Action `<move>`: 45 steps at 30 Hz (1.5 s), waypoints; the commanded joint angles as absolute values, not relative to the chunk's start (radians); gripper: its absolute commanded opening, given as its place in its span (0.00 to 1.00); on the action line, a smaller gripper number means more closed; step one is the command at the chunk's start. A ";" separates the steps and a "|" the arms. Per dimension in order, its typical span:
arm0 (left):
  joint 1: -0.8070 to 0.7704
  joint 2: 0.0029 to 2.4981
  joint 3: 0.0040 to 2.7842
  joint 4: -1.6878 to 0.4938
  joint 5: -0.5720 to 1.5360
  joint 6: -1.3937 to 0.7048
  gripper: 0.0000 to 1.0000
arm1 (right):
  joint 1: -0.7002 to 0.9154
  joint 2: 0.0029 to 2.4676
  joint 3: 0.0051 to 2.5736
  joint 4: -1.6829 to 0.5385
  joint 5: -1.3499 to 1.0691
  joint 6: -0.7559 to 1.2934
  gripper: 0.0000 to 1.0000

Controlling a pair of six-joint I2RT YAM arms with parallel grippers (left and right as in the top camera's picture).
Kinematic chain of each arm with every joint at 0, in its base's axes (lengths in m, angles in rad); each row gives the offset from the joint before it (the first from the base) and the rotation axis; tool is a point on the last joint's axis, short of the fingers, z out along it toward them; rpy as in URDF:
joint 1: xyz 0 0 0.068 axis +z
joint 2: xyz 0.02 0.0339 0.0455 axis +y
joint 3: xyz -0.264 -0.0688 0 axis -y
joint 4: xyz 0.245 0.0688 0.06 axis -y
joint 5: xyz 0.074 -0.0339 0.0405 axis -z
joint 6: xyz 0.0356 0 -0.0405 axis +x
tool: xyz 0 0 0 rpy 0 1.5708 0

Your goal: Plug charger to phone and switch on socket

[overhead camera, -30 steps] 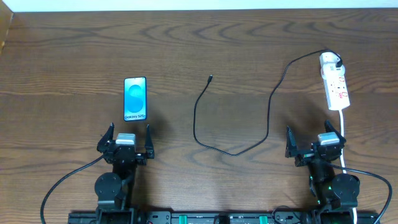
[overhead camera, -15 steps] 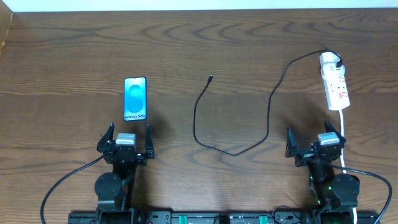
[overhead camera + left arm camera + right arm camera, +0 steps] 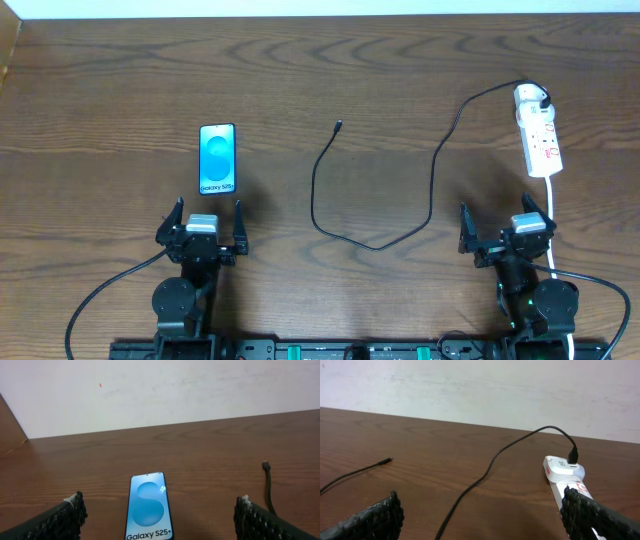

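The phone [image 3: 218, 158] lies flat on the left, its blue screen up; the left wrist view shows it [image 3: 149, 507] straight ahead. My left gripper [image 3: 207, 222] is open and empty just in front of the phone, also seen in the left wrist view [image 3: 160, 517]. The charger cable [image 3: 372, 242] loops across the middle, its connector tip [image 3: 339, 125] lying loose and its white charger plug [image 3: 541, 101] in the socket [image 3: 538, 137] at the right. My right gripper [image 3: 507, 228] is open and empty near the socket's front end [image 3: 565, 480].
The socket's white cord [image 3: 553, 215] runs toward the front edge beside my right arm. The brown wooden table [image 3: 130, 80] ends at a white wall at the back.
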State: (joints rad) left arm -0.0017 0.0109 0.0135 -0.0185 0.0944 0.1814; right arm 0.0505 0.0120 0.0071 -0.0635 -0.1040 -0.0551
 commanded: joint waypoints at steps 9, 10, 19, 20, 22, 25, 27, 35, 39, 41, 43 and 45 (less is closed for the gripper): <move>0.002 0.006 0.004 -0.063 0.103 0.186 0.95 | 0.046 0.012 0.006 -0.068 -0.099 -0.042 0.99; 0.002 0.006 0.004 -0.063 0.103 0.186 0.95 | 0.046 0.012 0.006 -0.068 -0.099 -0.042 0.99; 0.003 0.006 0.004 -0.063 0.103 0.186 0.95 | 0.046 0.012 0.006 -0.068 -0.099 -0.042 0.99; 0.002 0.006 0.004 -0.063 0.103 0.186 0.95 | 0.046 0.012 0.006 -0.068 -0.099 -0.042 0.99; 0.002 0.006 0.004 -0.063 0.103 0.186 0.95 | 0.046 0.012 0.006 -0.068 -0.099 -0.042 0.99; 0.003 0.006 0.004 -0.063 0.092 0.187 0.95 | 0.046 0.012 0.006 -0.068 -0.099 -0.042 0.99; 0.002 0.006 0.004 -0.063 0.089 0.187 0.95 | 0.046 0.012 0.006 -0.068 -0.099 -0.042 0.99; 0.002 0.006 0.004 -0.063 0.089 0.187 0.95 | 0.046 0.012 0.006 -0.068 -0.099 -0.042 0.99; 0.002 0.006 0.004 -0.063 0.089 0.187 0.95 | 0.046 0.012 0.006 -0.068 -0.099 -0.042 0.99; 0.002 0.006 0.004 -0.063 0.089 0.186 0.95 | 0.046 0.012 0.006 -0.068 -0.099 -0.042 0.99; 0.002 0.006 0.004 -0.063 0.095 0.186 0.95 | 0.046 0.012 0.006 -0.068 -0.099 -0.042 0.99; 0.002 0.006 0.004 -0.062 0.096 0.182 0.95 | 0.046 0.012 0.006 -0.068 -0.099 -0.042 0.99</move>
State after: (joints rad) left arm -0.0017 0.0109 0.0135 -0.0189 0.0898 0.1814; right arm 0.0505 0.0120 0.0071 -0.0635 -0.1040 -0.0551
